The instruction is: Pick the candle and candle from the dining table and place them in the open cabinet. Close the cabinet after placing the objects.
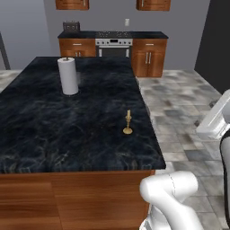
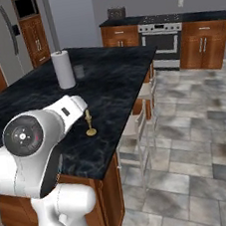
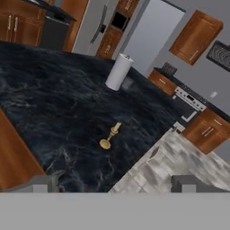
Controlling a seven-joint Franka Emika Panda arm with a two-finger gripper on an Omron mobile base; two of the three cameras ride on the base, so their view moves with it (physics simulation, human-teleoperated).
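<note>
A thin cream taper candle (image 1: 128, 123) on a slender brass stick stands upright near the right edge of the dining table (image 1: 67, 134), a black veined marble island with red-brown wood sides. The candle (image 2: 90, 124) is partly behind my white arm in the right base view. In the hand view my gripper (image 3: 116, 186) is open and holds nothing. It hangs well above the table's near corner. The candle (image 3: 110, 136) lies ahead of it, between the two fingertips (image 3: 42, 184), on the table (image 3: 54, 103). The open cabinet is out of view.
A tall white paper-towel roll (image 1: 68, 76) stands farther back on the table, with a small grey cup (image 2: 79, 71) beside it. White chairs (image 2: 137, 132) line the table's right side over grey tiled floor. A stove (image 1: 113, 45) and base cabinets (image 1: 150, 56) fill the far wall.
</note>
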